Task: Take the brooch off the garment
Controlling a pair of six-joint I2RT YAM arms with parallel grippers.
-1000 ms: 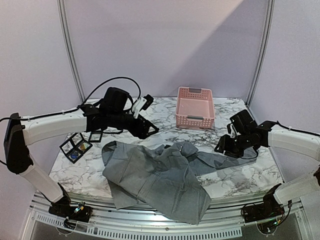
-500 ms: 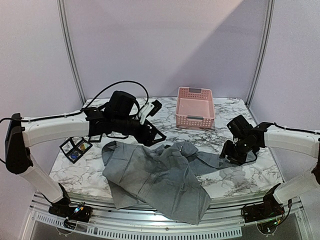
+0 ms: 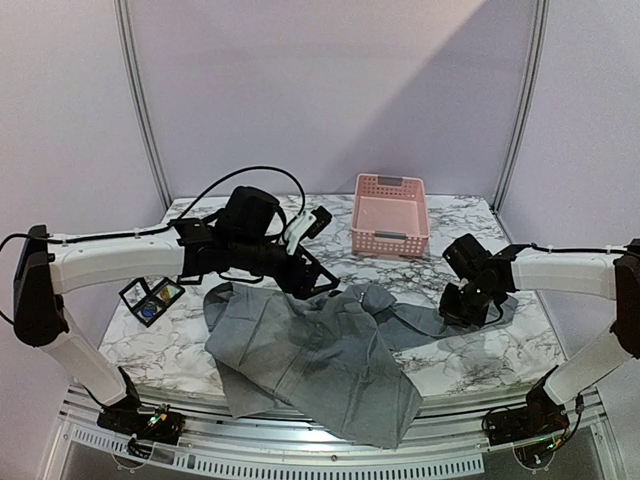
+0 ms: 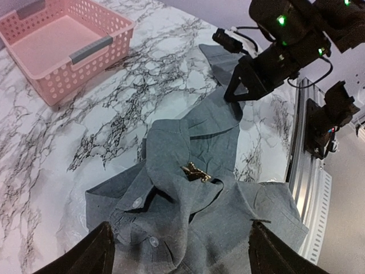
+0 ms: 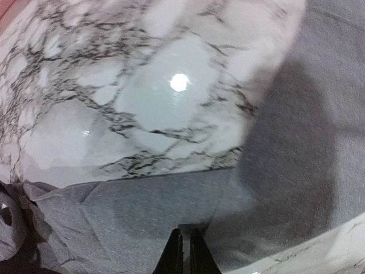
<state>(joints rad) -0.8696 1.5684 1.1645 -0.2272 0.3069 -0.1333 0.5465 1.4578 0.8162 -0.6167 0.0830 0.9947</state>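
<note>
The grey garment (image 3: 320, 355) lies crumpled on the marble table, one sleeve stretched to the right. A small gold brooch (image 4: 195, 172) is pinned by its collar, seen only in the left wrist view. My left gripper (image 4: 185, 251) hovers open above the collar, the brooch ahead of its spread fingers (image 4: 100, 251); from above, this left gripper (image 3: 318, 280) hangs over the garment's upper edge. My right gripper (image 5: 185, 251) is shut, its tips pinching a small fold of the grey garment (image 5: 142, 211). In the top view, this right gripper (image 3: 462, 308) rests on the sleeve.
A pink basket (image 3: 390, 238) stands at the back centre of the table. A black-framed display box (image 3: 150, 295) with small items sits at the left. The garment's lower part hangs over the table's front edge.
My right arm has come down and left onto the sleeve and its jaws have closed on the cloth. My left arm has moved right, over the collar.
</note>
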